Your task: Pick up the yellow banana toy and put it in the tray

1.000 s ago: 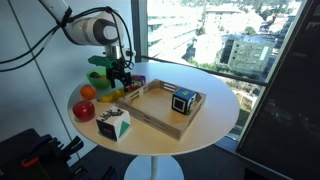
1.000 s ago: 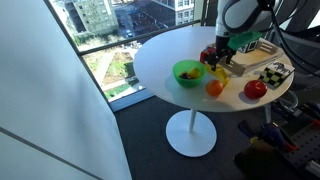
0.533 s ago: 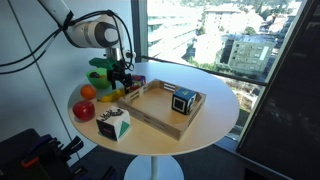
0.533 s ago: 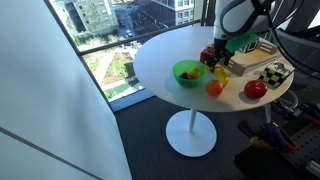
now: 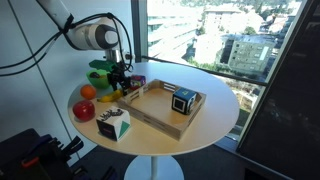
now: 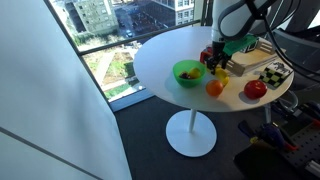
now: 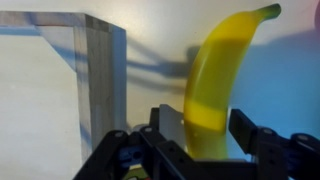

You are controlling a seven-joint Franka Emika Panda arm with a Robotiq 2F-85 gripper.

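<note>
Robotiq gripper [image 7: 207,128] sat low over the banana [image 7: 218,70] in the wrist view, with one jaw against each flank of the fruit's lower half. The jaws stood narrowed to about the banana's width, but I could not tell whether they were pinching it or only brushing it. The banana lay on the white table [image 7: 150,95], its stem end pointing toward one o'clock. The tray [image 7: 100,60] was just beside it at nine o'clock, and its wooden corner wall was apart from the fruit.

The step in hand looked like securing the grasp before the lift. Doing it well meant closing squarely across the curve, since a smooth, bent toy held near one end would tend to swing or slip. A firm squeeze and a straight rise were called for, high enough for the hanging far end to clear the bowl's rim. The carry to the green bowl then looked short. In an exterior view the gripper [image 5: 121,80] hung at the tray's [image 5: 150,118] near edge.
</note>
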